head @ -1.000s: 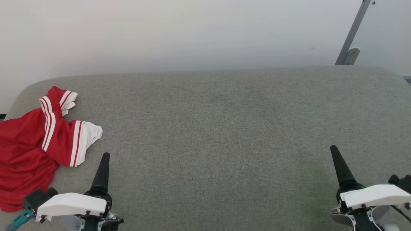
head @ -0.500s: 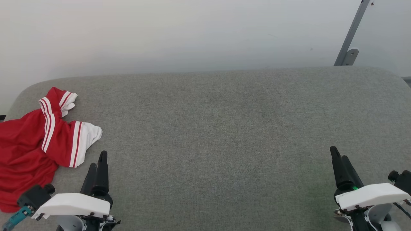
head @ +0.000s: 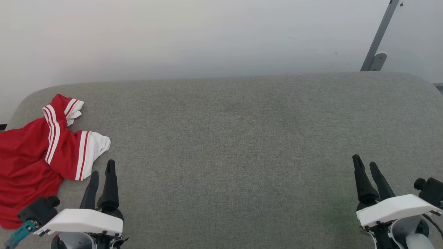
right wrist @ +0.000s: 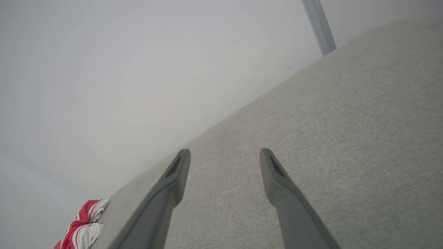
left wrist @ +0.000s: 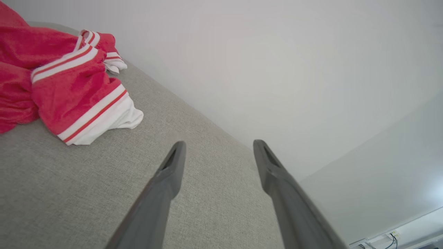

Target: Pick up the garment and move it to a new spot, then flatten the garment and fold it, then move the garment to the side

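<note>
- The garment, red with white sleeves and red-and-white stripes, lies crumpled at the left end of the grey fabric-covered table. Part of it runs past the table's left edge, out of the head view.
- One white sleeve end points toward the table's middle. A second striped fold is bunched nearer the table's back edge.
- The left gripper is at the table's front left, just beside that sleeve and clear of it. Its fingers are spread wide with nothing between them.
- The right gripper is at the table's front right, well apart from the garment. Its fingers are also parted wide and empty.
- A pale wall stands behind the table's back edge, and a grey metal post rises by its back right corner.
</note>
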Tool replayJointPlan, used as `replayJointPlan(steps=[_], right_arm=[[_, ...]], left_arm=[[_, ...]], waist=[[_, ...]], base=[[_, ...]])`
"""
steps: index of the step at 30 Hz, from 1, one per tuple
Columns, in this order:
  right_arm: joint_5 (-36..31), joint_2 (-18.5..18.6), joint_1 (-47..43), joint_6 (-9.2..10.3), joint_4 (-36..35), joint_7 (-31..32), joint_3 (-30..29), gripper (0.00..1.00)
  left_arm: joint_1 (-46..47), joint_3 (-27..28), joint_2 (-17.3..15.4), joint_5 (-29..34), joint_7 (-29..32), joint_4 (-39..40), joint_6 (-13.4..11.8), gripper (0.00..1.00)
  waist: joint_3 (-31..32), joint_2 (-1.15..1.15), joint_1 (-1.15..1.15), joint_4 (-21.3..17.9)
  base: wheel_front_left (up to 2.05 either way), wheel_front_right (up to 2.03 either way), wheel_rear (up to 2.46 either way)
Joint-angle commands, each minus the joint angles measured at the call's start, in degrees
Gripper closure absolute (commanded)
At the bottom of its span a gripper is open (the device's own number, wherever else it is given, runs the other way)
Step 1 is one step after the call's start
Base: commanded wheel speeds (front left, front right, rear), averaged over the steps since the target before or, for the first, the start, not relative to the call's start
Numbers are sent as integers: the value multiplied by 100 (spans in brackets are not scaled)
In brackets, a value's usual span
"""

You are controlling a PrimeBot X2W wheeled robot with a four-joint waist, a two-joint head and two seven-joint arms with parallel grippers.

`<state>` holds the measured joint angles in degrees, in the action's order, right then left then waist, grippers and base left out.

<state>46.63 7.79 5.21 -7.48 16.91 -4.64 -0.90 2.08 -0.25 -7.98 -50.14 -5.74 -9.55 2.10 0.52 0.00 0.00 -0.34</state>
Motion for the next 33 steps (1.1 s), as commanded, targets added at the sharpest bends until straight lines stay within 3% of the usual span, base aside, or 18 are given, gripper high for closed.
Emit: replayJointPlan(steps=[1, 33], right_arm=[[-196, 58, 113, -1, -77, -71, 26, 0], [-1908, 252, 108, -2, -176, -470, 291, 0]], left_arm=[[24, 16, -29, 210, -72, 106, 44, 0], [-166, 11, 6, 1950, -551, 257, 261, 0]], waist=[[2, 0, 0, 1], [71, 0, 0, -3]], base=[[0, 0, 0], [0, 0, 0]])
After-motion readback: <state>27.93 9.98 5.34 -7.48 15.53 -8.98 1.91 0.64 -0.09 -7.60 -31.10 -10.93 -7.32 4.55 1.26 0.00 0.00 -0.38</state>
